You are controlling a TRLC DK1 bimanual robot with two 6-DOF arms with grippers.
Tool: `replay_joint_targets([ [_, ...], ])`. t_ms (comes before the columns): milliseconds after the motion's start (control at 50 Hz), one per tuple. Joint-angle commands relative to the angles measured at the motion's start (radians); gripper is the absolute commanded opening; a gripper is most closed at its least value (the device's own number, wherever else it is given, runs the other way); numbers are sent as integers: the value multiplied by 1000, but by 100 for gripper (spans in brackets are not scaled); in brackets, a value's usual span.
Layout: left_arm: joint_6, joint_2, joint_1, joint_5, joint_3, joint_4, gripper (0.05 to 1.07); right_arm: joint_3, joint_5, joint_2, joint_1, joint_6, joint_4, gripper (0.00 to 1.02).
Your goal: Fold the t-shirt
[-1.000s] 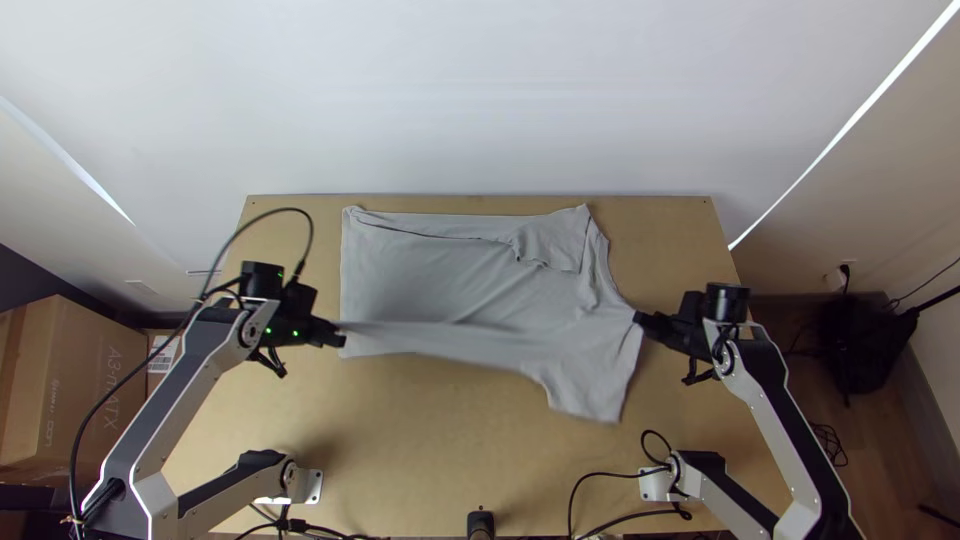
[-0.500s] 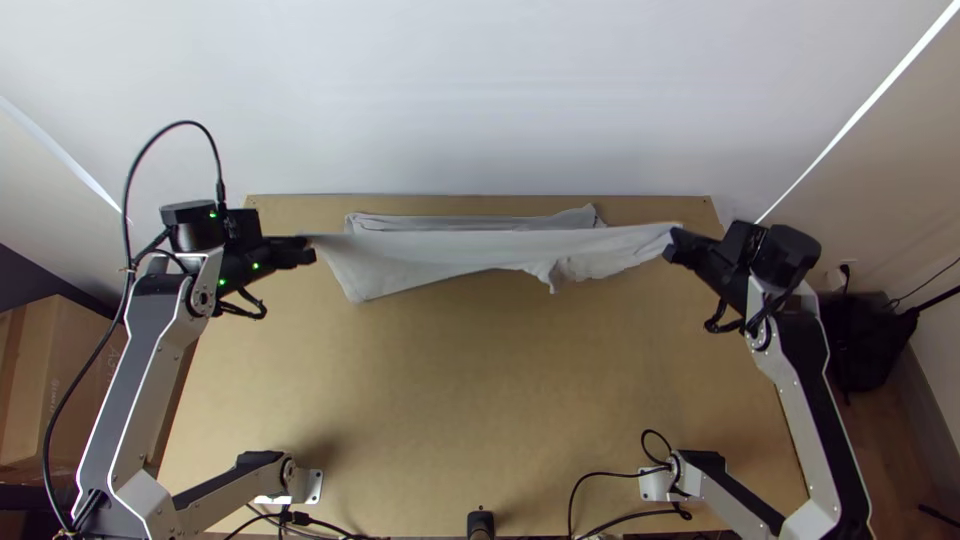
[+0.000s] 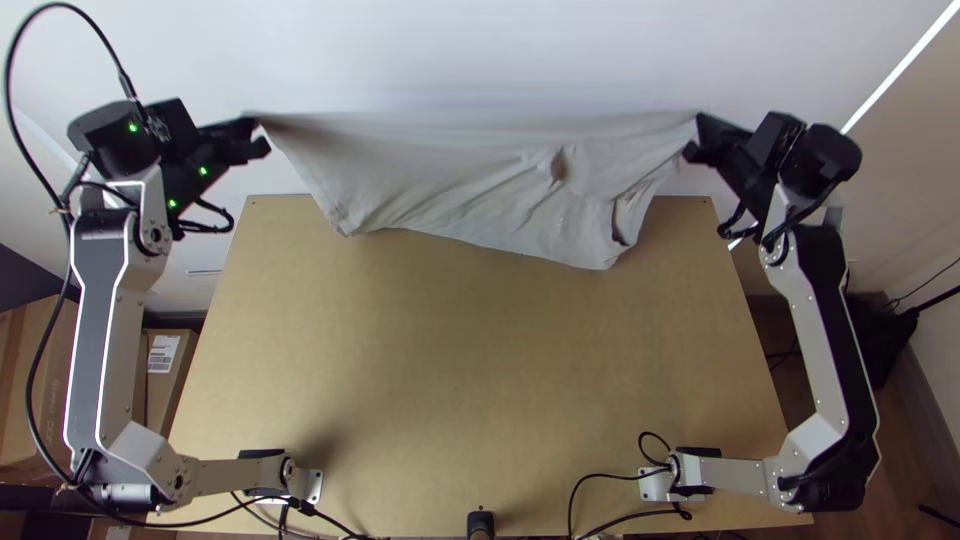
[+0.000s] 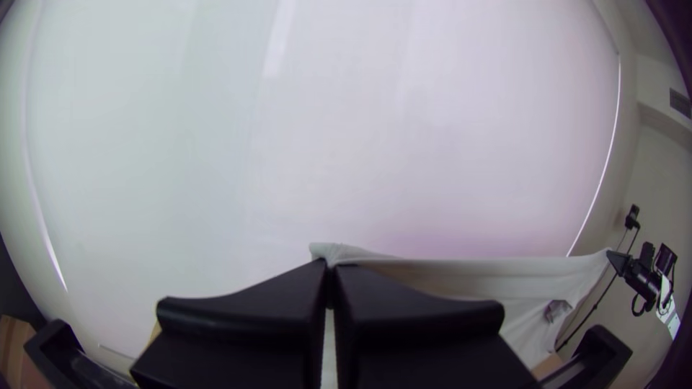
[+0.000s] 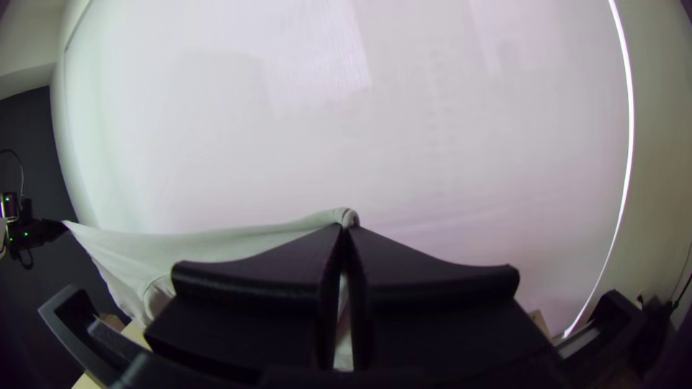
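The t-shirt (image 3: 450,190) is plain light grey, perhaps faintly beige, and the table (image 3: 470,350) tan.

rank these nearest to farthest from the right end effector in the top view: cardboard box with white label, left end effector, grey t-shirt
1. grey t-shirt, gripped by the right end effector
2. left end effector, at the shirt's other end
3. cardboard box with white label, off the table's left side

Place: robotics lab or similar robot work area
Surface (image 3: 470,360): light-brown, flat, wooden
Robot arms (image 3: 98,330): two, silver-grey and black, jointed, based at the surface's near edge
Cables (image 3: 600,475): black, looped
Backdrop (image 3: 480,50): plain white
Boxes (image 3: 38,400): brown cardboard, beside the surface
Floor (image 3: 905,440): brown
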Motion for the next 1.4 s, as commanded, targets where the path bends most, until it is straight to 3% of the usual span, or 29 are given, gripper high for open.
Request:
replay_joint_targets([
  [0, -40, 46, 33, -43, 143, 31, 8, 152, 74, 44, -10, -8, 52, 2],
  [300, -69, -17, 44, -59, 327, 30, 8, 298, 115, -94, 12, 8, 66, 2],
  [820, -83, -453, 88, -59, 273, 48, 8, 89, 98, -706, 65, 18, 15, 2],
  [1020, -88, -560, 72, -44, 78, 45, 8, 29, 94, -727, 65, 51, -40, 2],
  [1200, -80, -631, 61, 6, -252, 33, 8, -221, 75, -746, 78, 89, -22, 2],
  [1380, -6, -674, 75, 108, -644, 11, 8, -601, 86, -796, 208, 93, 41, 2],
])
